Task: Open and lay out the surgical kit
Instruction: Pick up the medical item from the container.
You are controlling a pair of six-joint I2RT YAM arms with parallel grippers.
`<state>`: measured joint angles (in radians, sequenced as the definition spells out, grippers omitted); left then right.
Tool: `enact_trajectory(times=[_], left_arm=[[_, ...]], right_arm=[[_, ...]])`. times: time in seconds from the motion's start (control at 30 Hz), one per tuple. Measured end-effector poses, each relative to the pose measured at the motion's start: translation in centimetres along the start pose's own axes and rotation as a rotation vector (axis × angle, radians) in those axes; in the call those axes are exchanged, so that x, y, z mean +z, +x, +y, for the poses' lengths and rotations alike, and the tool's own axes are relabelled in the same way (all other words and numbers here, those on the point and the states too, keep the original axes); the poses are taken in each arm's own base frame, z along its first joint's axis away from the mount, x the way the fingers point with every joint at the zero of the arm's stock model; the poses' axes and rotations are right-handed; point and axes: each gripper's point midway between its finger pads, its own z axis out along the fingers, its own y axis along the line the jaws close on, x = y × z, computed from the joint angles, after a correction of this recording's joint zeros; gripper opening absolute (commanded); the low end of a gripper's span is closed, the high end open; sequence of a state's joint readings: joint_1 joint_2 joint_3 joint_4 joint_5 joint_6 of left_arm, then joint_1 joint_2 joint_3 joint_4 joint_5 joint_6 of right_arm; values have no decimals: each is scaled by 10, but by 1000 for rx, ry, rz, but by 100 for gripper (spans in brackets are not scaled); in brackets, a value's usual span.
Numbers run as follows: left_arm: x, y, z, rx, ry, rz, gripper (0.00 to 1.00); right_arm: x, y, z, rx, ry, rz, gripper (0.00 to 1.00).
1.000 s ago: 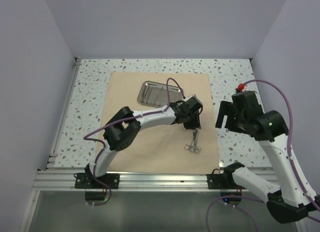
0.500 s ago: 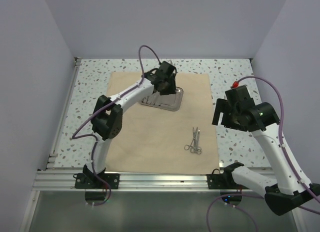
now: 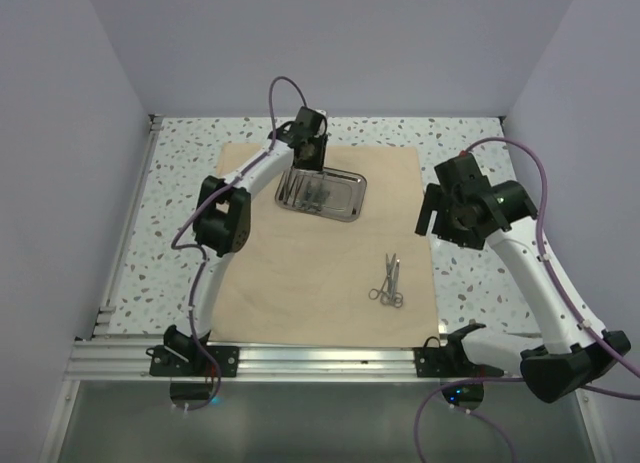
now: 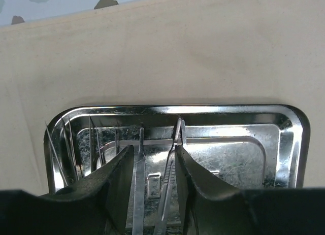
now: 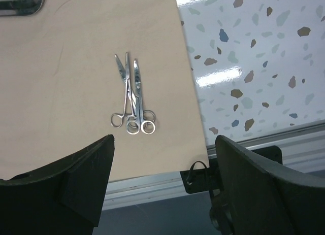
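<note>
- Our left gripper (image 4: 153, 156) sits over the steel tray (image 4: 238, 159) near the far edge, jaws slightly apart astride thin instruments (image 4: 138, 179) inside.
- We see our right gripper (image 5: 163, 143) wide open, empty, above two ring-handled scissors (image 5: 133, 100) on the tan cloth (image 5: 61, 67), towards the near right corner.

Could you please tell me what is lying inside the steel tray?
Thin silver instruments lie in the steel tray, two of them between the left gripper's open fingers. Their near ends are hidden behind the gripper.
</note>
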<state>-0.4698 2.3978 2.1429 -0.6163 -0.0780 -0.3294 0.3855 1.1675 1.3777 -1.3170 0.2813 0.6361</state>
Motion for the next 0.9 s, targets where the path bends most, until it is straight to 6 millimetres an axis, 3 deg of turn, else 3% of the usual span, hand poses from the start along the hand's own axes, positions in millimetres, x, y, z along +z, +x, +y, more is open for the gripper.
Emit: enact_trajectory(times=[0.17,0.7,0.9], left_arm=[[13,15,-3,42,28,37,40],[37,23,-11,44,90,52,39],[42,19,-11,59,90,35,34]], right_arm=[[8,-4,3,11,30,13,84],[22,-7,11,15,50,38,84],[25,-7,11,5,55,43,84]])
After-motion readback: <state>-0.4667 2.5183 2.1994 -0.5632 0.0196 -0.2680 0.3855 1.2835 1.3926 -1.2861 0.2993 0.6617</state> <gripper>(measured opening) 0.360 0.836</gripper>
